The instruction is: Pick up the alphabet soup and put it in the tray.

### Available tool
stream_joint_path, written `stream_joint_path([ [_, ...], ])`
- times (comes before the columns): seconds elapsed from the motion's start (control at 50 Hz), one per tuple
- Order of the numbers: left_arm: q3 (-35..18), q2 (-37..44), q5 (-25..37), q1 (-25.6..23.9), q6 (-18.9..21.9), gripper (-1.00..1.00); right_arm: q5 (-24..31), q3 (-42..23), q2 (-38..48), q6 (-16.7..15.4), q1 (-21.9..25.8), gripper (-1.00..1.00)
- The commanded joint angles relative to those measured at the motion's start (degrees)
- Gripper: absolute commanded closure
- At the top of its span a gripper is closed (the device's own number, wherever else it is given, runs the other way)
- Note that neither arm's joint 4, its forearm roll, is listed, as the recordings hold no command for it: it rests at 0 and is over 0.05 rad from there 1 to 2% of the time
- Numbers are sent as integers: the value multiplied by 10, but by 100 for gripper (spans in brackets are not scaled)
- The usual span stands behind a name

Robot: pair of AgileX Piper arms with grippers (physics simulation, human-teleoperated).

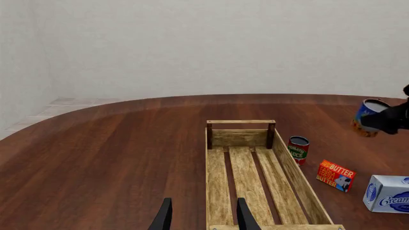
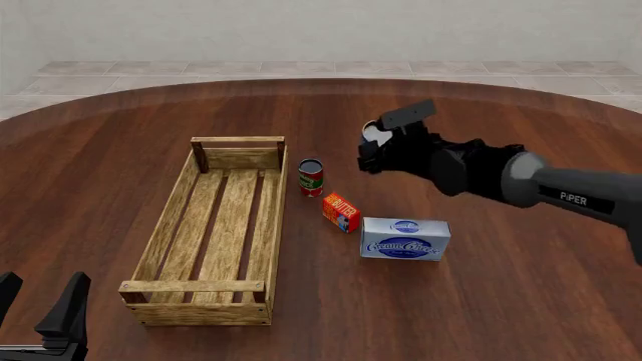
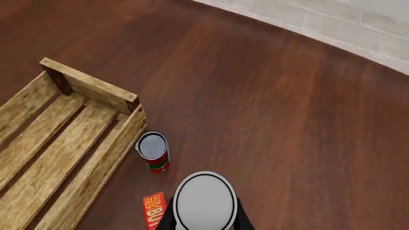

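Note:
My right gripper (image 2: 373,153) is shut on the alphabet soup (image 2: 377,135), a can with a blue and orange label and a silver top. It holds the can tilted above the table, to the right of the tray (image 2: 197,289). In the left wrist view the can (image 1: 368,109) shows lifted at the right edge. In the right wrist view its grey top (image 3: 204,201) fills the space between my fingers. The tray (image 1: 240,122) is a long wooden slat crate with nothing in it; it also shows in the right wrist view (image 3: 89,86). My left gripper (image 1: 203,219) is open near the tray's near end (image 2: 40,316).
A red-and-green can (image 2: 311,177) stands just right of the tray's far end. An orange-red butter box (image 2: 341,212) and a white-blue cream cheese box (image 2: 405,238) lie to its right. All three are below and near my right arm (image 2: 572,192).

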Motion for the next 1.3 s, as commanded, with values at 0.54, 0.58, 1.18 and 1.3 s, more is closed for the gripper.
stream_joint_path([
  [0.54, 0, 0, 0, 0, 0, -100, 88, -11, -161, 12, 159, 100],
  [0.58, 0, 0, 0, 0, 0, -100, 91, -16, -161, 16, 168, 100],
  [1.18, 0, 0, 0, 0, 0, -100, 114, -82, -118, 8, 270, 100],
  [1.3, 0, 0, 0, 0, 0, -100, 111, -86, -112, 13, 280, 100],
])
